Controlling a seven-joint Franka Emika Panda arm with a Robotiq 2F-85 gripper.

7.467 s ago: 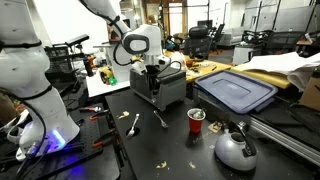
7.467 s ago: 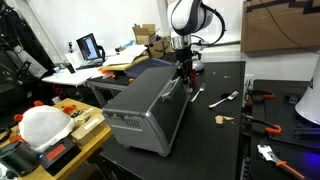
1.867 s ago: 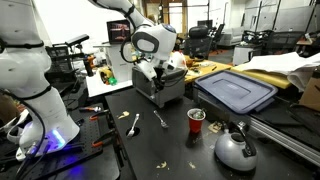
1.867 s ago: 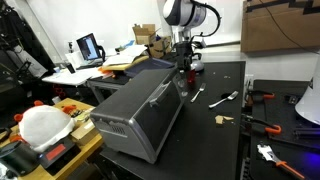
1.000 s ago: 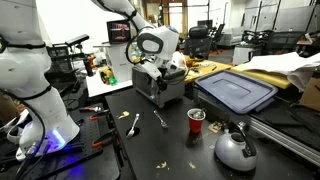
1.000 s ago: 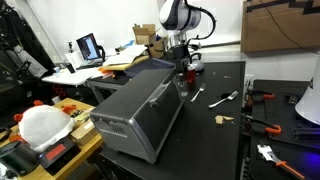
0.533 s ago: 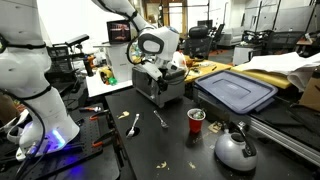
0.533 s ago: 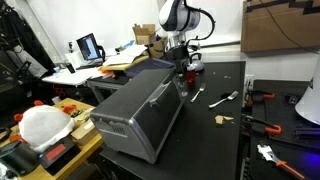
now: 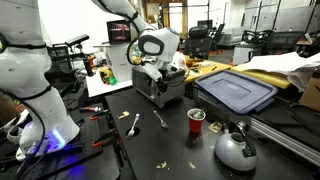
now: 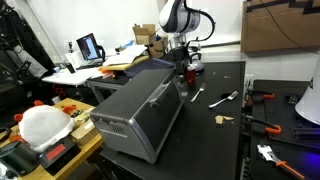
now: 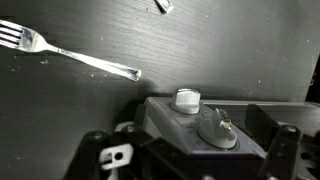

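Observation:
A silver box-shaped appliance (image 10: 140, 105) lies on the black table (image 10: 215, 140); it also shows from its end in an exterior view (image 9: 165, 90). My gripper (image 10: 179, 58) hangs just above the appliance's far end (image 9: 152, 72), not touching it. In the wrist view the gripper (image 11: 190, 160) is open, its dark fingers (image 11: 100, 155) wide apart at either side. Between and below them is the appliance's end panel, with a white knob (image 11: 187, 99) and a grey dial (image 11: 218, 128). Nothing is held.
A fork (image 11: 70, 52) lies on the table beside the appliance (image 10: 222, 99). A spoon (image 9: 134, 123), a red cup (image 9: 196, 120), a metal kettle (image 9: 235, 148) and a blue lid (image 9: 235, 90) stand nearby. A white robot base (image 9: 40, 137) stands beside the table, and hand tools (image 10: 265, 125) lie on it.
The gripper has opened wider over the last second. Compared with several seconds ago, the gripper has turned and the appliance's near end sits further out.

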